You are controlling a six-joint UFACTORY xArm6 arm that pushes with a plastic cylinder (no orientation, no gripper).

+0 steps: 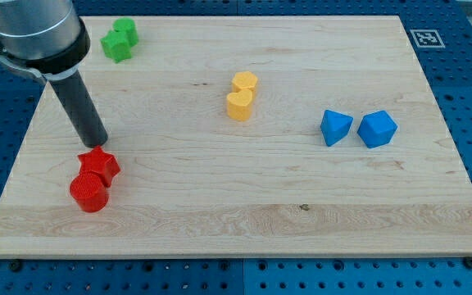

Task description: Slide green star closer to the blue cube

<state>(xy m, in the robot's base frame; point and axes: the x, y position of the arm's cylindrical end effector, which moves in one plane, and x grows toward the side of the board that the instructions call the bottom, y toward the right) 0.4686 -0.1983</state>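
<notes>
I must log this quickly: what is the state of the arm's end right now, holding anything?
My tip: a bare rod, no jaws, holding nothing; just above the red star, far from the green star.

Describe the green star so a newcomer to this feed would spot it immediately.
Start at the wooden board and go to its corner at the view's top left. Two green blocks touch there; the green star is the lower-left one, with pointed arms, while the other green block at its upper right looks rounder. My tip sits well below, just above the red star.
</notes>
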